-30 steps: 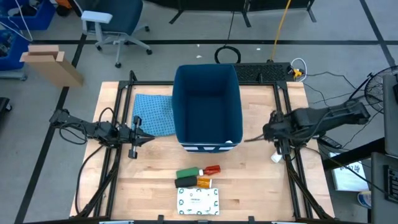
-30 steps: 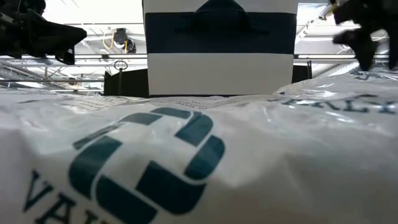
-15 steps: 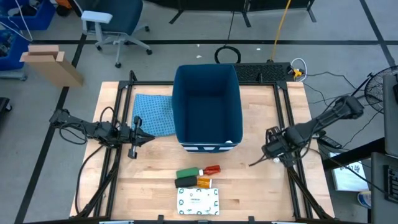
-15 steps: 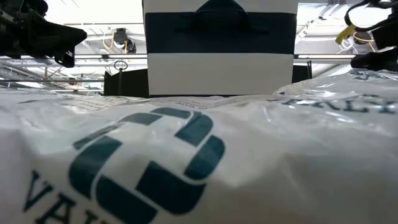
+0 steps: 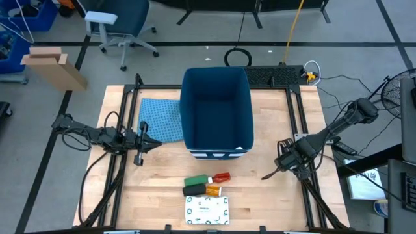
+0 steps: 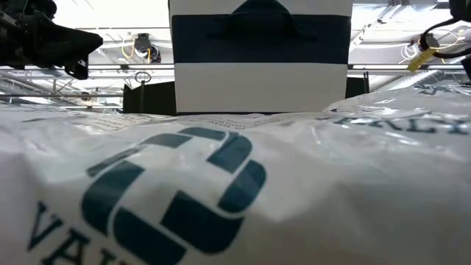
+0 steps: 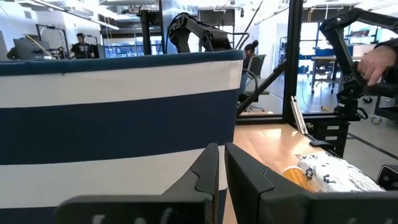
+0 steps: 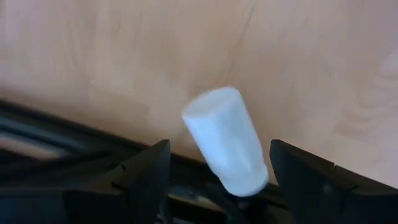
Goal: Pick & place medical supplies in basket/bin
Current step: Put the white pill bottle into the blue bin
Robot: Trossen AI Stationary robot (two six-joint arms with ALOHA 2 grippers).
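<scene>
The dark-blue bin stands mid-table, its white-striped short side facing the near edge. In front of it lie a green cylinder, a red tube, a dark bottle, an orange pill bottle and a white packet with green print. My right gripper points down by the right rail, open. Its fingers stand on either side of a small white cylinder without touching it. My left gripper waits shut, left of the bin.
A light blue patterned cloth lies left of the bin. Black frame rails run along both table sides; one passes right beside the white cylinder. The packet fills the low view's foreground. A person's hand shows beyond the table.
My right gripper has moved down and toward the table's near edge along the right rail, tipping from a slant to pointing straight down. It now stands over the spot where the white cylinder lay. The supplies and the bin have not moved.
</scene>
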